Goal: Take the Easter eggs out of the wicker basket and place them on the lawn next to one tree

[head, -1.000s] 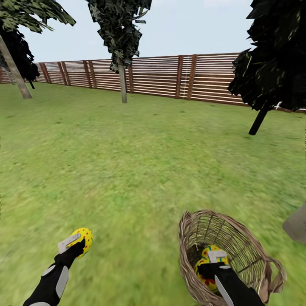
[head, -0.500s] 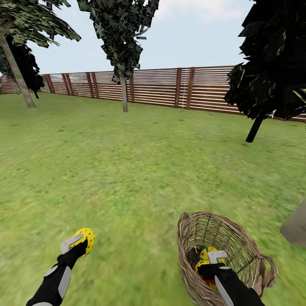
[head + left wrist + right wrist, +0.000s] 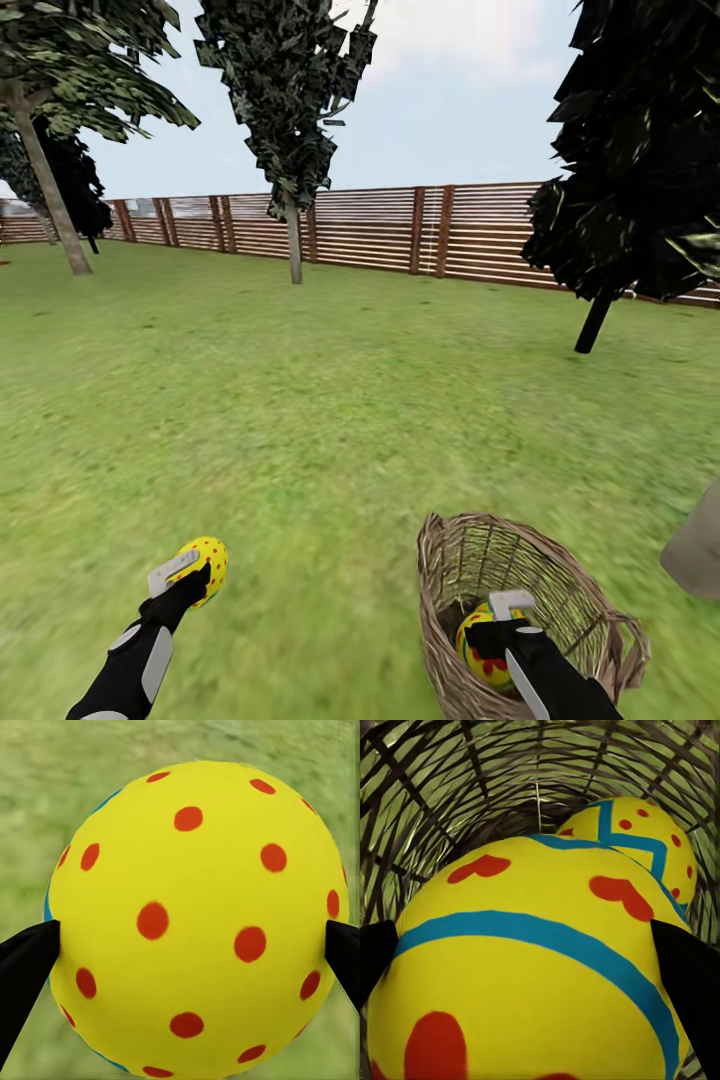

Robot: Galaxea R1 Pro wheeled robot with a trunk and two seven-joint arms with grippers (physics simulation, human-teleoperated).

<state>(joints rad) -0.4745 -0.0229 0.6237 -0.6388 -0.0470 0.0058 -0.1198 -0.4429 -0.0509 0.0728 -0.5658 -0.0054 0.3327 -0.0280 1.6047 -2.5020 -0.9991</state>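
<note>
dotted egg (image 3: pixel 191 919): showing a smooth, matt yellow shell with flat red spots
heart egg (image 3: pixel 521 982): looking smooth and painted, with blue bands
wicker basket (image 3: pixel 570 580): showing rough, open brown weave
lawn (image 3: pixel 320 400): appearing as mottled, matt green grass
fence (image 3: pixel 370 228): showing brown wooden slats
left gripper (image 3: pixel 190 578): looking like matt black with pale grey pads

The lawn (image 3: pixel 300 400) is viewed from the head, forward and down, toward the fence (image 3: pixel 380 228). Each held egg (image 3: pixel 195 922) (image 3: pixel 525 975) is viewed very closely from a wrist camera.
</note>
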